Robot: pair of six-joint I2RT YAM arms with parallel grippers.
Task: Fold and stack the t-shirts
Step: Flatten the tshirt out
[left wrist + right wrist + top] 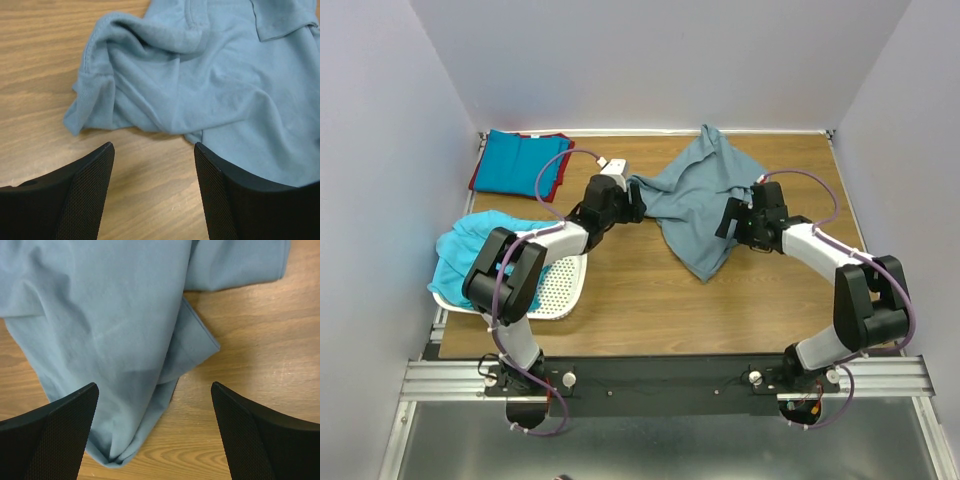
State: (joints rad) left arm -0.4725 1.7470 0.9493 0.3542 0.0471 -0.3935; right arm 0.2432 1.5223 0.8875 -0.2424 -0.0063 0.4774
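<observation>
A large grey-blue t-shirt lies crumpled on the wooden table, between the two arms. My left gripper is at its left edge, open and empty. In the left wrist view the left gripper hangs over bare wood, with the rumpled shirt just ahead. My right gripper is at the shirt's right side, open wide. In the right wrist view the right gripper stands above a corner of the shirt and holds nothing. A folded blue t-shirt lies on a red one at the back left.
A white perforated basket stands at the left near edge, with a turquoise t-shirt heaped in and over it. Grey walls close in the table on three sides. A metal rail runs along the near edge.
</observation>
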